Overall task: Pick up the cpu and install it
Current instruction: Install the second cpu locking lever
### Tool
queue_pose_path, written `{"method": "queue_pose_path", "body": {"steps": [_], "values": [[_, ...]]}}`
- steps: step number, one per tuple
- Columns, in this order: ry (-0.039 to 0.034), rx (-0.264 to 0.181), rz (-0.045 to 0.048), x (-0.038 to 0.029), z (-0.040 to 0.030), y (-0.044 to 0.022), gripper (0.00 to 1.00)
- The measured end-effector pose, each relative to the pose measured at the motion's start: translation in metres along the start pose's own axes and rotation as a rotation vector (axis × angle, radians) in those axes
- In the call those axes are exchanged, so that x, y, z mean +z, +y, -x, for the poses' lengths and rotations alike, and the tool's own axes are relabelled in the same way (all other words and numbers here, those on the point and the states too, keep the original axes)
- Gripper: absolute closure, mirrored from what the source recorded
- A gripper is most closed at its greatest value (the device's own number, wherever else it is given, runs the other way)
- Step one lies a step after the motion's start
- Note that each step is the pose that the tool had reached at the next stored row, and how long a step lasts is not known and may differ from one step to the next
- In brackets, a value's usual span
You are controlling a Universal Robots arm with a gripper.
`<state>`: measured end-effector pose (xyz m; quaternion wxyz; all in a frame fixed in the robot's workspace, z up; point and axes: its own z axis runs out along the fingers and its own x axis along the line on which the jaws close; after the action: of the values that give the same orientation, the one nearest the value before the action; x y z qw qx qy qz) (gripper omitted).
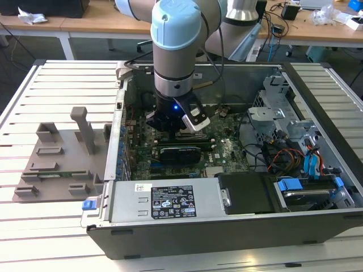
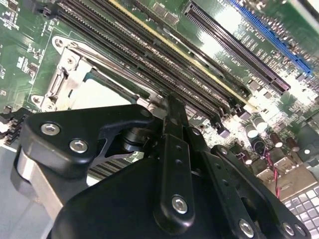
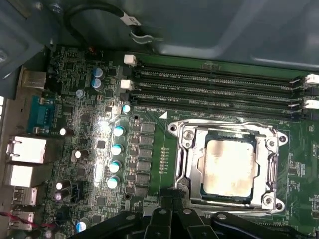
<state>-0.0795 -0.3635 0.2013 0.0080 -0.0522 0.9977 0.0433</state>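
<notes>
The cpu sat flat inside the metal socket frame on the motherboard. The claw hovered just above the frame's edge, fingers drawn together and holding nothing.

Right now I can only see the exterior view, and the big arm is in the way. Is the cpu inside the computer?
Observer: Yes. In the first wrist view the cpu lies flat inside the silver socket frame.
Operator: Is something on top of it?
Observer: No. Its grey top is bare, and the gripper is beside one edge of the frame.
Operator: What's next to the frame?
Observer: Long black slots run along its other side on the green board.
</notes>
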Motion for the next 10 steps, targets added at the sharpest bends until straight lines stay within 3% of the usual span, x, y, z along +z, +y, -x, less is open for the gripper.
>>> {"method": "queue_pose_path", "body": {"steps": [4, 8, 10], "values": [[0.0002, 0.000, 0.0004, -0.0071, 0.0026, 0.0015, 0.89], [0.0042, 0.000, 0.0007, -0.0071, 0.0195, 0.0041, 0.89], [0.0099, 0.001, 0.0008, -0.0065, 0.0344, 0.0072, 0.89]]}}
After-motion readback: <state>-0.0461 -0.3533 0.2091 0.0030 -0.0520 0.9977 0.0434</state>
